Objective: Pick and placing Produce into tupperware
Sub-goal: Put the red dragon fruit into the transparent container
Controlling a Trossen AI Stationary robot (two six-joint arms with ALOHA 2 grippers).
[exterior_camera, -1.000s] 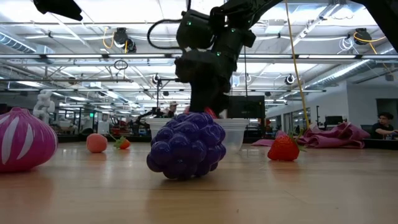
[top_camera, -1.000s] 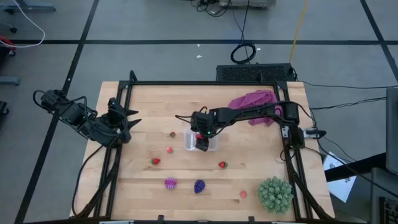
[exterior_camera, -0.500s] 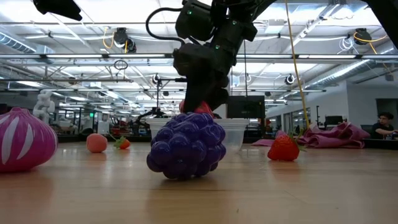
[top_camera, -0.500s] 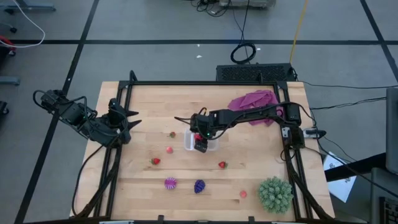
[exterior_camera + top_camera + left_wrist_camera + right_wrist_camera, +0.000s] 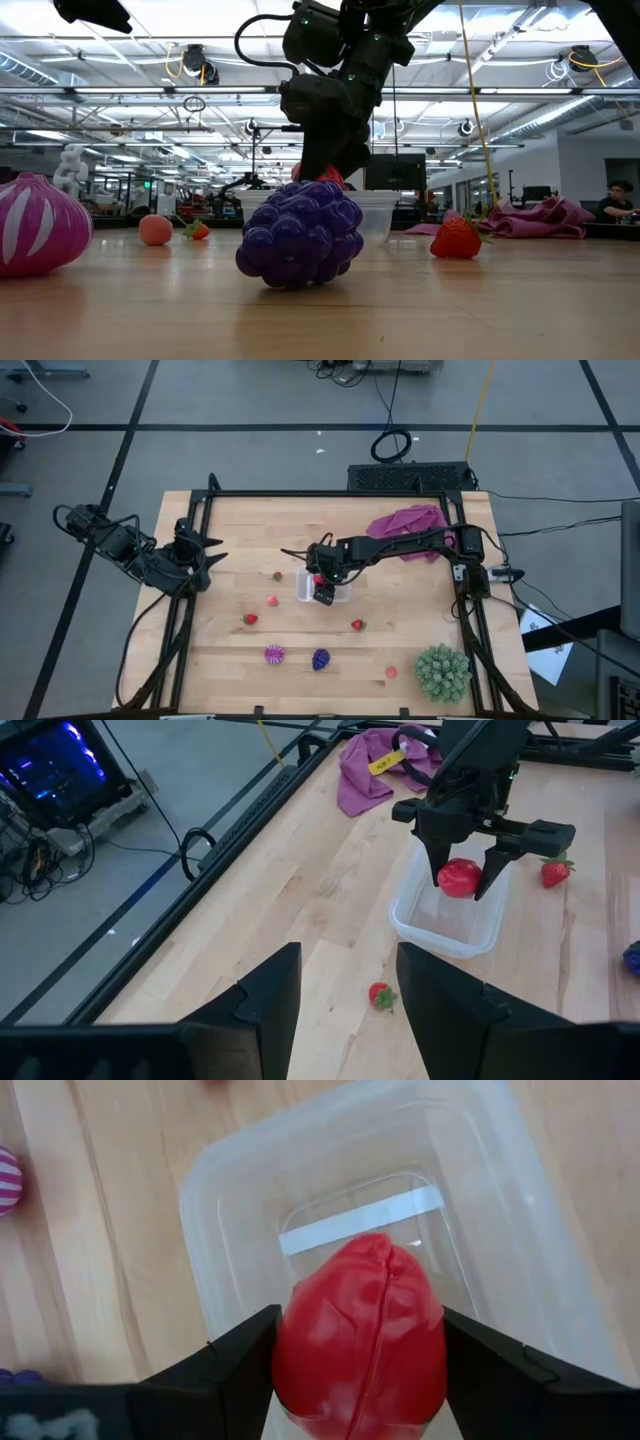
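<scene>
My right gripper [image 5: 322, 588] hangs over the tupperware [image 5: 304, 589], a clear rectangular box near the table's middle, and is shut on a red strawberry-like piece [image 5: 459, 878]. Other produce lies loose on the wood: strawberries [image 5: 277, 576] [image 5: 249, 619] [image 5: 357, 625], pinkish bits [image 5: 272, 600] [image 5: 391, 671], a striped purple piece [image 5: 273, 654] and a purple grape cluster [image 5: 320, 659]. My left gripper [image 5: 205, 555] waits open at the table's left edge. My right gripper pinches the red piece [image 5: 360, 1335] between its two fingers, one on each side of it. The fingers [image 5: 432, 840] come from above, pointing down. The piece is lifted clear, about level with the box's rim [image 5: 385, 196] and over its inside.
A big green spiky ball [image 5: 442, 671] sits at the near right corner. A purple-magenta cloth [image 5: 405, 520] lies at the far right, beside my right arm. Black frame rails run along the table's edges. Bare wood lies between the box and the far edge.
My right gripper has hardly moved over the box, keeping the red piece in its hold.
</scene>
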